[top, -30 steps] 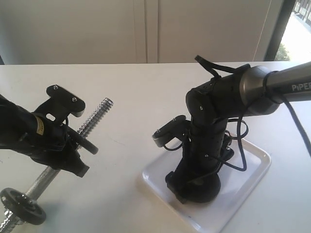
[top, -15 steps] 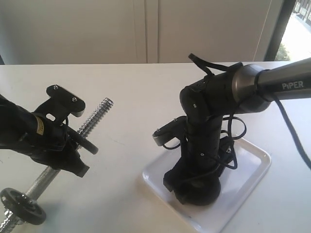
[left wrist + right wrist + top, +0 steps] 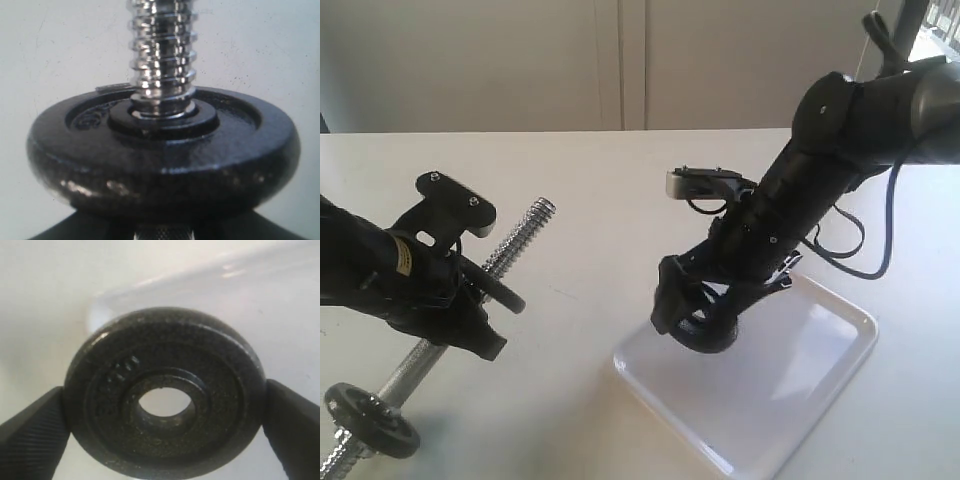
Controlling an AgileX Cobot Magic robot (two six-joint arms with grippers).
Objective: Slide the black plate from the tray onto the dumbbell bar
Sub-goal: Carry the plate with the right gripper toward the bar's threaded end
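The black plate (image 3: 120,405) hangs edge-gripped between my right gripper's fingers (image 3: 31,426), central hole showing. In the exterior view my right gripper (image 3: 692,318) holds this plate (image 3: 712,333) in the air above the near-left corner of the white tray (image 3: 790,400). My left gripper (image 3: 460,300) is shut on the dumbbell bar (image 3: 518,235), which slants up to the right with its threaded end free. A black disc (image 3: 165,155) sits on the bar (image 3: 162,50) just ahead of the left jaws. The right gripper stands apart from the bar's tip.
The bar's black disc (image 3: 370,420) sits on its lower end at the front left. The white table (image 3: 590,170) stretches behind both arms. The right arm's cables (image 3: 865,255) loop above the tray's far side.
The right arm has risen from the tray with the black plate, tilting and shifting up and slightly left. The left arm and the bar have barely moved.
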